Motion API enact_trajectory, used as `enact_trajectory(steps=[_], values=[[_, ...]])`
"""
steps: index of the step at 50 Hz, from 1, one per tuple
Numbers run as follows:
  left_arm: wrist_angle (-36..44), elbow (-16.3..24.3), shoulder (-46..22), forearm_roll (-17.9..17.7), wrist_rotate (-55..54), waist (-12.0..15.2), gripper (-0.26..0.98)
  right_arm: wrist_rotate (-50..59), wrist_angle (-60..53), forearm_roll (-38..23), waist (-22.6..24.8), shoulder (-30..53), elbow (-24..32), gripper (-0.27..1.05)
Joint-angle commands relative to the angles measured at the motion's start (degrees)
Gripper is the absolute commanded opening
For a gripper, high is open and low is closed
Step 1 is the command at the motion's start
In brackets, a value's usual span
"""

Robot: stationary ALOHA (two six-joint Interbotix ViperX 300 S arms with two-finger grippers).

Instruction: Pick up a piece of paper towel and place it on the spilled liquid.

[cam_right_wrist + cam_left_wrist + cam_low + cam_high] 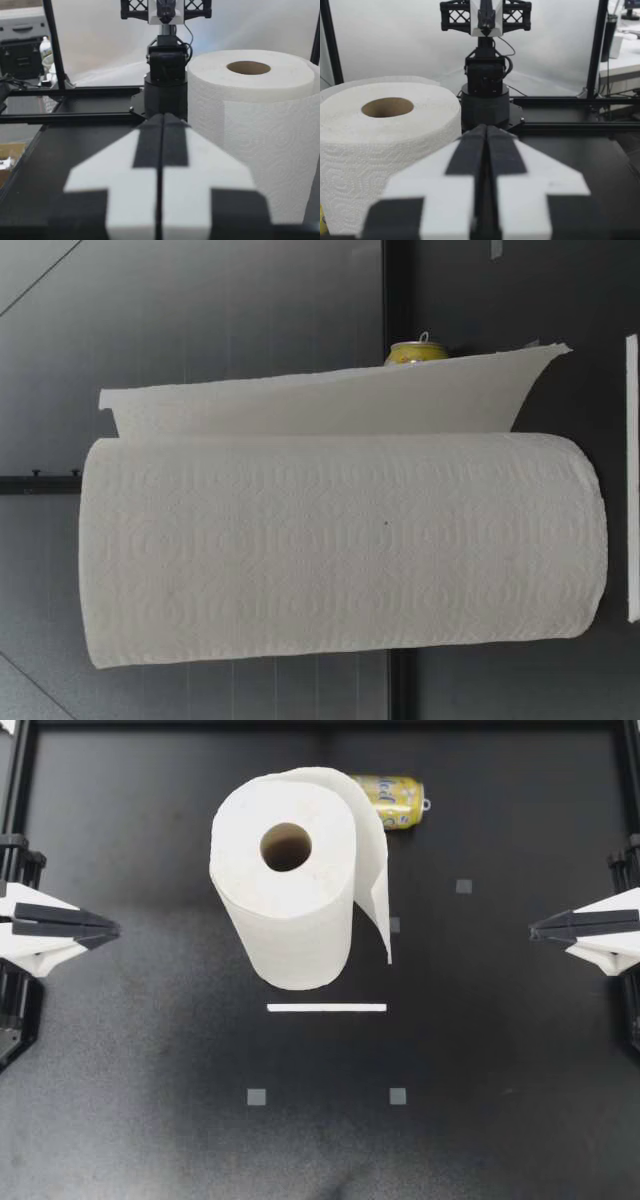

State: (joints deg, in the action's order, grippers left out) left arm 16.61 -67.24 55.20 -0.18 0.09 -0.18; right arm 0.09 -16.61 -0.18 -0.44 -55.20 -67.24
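White paper towel roll (300, 920): stands upright near the middle of the table (150, 1070), a little toward the edge opposite the low camera; cardboard core facing up
Loose sheet (375, 870): hangs off the roll on the side toward my right arm, curling away from the roll's body; in the low view (330, 400) it stands behind the roll (340, 550)
Yellow can (395, 800): lies on its side behind the roll, near the table's edge opposite the low camera; only its end shows in the low view (417, 352)
White strip (326, 1008): lies flat on the table just in front of the roll, apart from it
Grey squares (257, 1097): small marks stuck flat on the table, around the roll and strip
My left gripper (110, 928): at the table's left edge, well apart from the roll; fingers (467, 150) pressed together, holding nothing; the roll (380, 150) is ahead and to one side
My right gripper (535, 930): at the table's right edge, well apart from the roll; fingers (150, 145) closed flush, holding nothing; the roll (255, 130) is ahead and to one side
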Motion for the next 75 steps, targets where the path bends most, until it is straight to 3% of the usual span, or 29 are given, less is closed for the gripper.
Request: enact_trajectory(steps=[1,11,18,27,39,47,53,56,61,66,75], values=[[0.88,0.79,-1.14,-0.09,0.35,-0.53,0.21,0.53,-0.79,0.0,0.35,0.7,0.79,0.09],[1.14,3.78,-4.48,-0.09,0.44,0.35,0.15,0.35,-0.18,0.0,0.18,4.31,3.34,0.05],[1.14,7.65,-8.79,0.0,1.58,3.25,0.15,0.26,4.83,-0.18,-0.79,7.56,7.29,0.05],[0.88,12.66,-15.21,-0.09,2.37,7.38,0.15,0.35,27.16,-3.96,-2.29,9.84,16.0,0.05],[-2.99,19.34,-25.49,-0.09,2.37,9.84,0.15,1.14,49.48,-13.1,-2.2,15.03,26.1,0.04],[-7.12,22.59,-28.92,-0.09,2.46,11.16,0.15,6.15,64.51,-25.22,3.34,21.71,33.05,0.04],[-8.0,22.76,-29.27,-0.09,2.55,12.04,0.15,19.6,74.44,-42.36,13.01,25.93,34.19,0.04],[-8.61,22.5,-29.18,0.0,2.46,12.22,0.15,30.67,81.47,-53.79,19.16,28.13,34.1,0.04],[-10.2,22.41,-29.0,-0.09,2.46,12.3,0.15,48.43,88.86,-67.76,26.46,31.03,33.4,0.04],[-11.43,22.32,-29.09,-0.09,2.46,12.3,0.15,64.07,89.3,-76.11,30.06,33.49,31.03,0.04],[-13.01,22.32,-29.27,-0.09,2.2,12.3,0.15,86.66,89.12,-82.35,30.5,38.58,27.95,0.06]])
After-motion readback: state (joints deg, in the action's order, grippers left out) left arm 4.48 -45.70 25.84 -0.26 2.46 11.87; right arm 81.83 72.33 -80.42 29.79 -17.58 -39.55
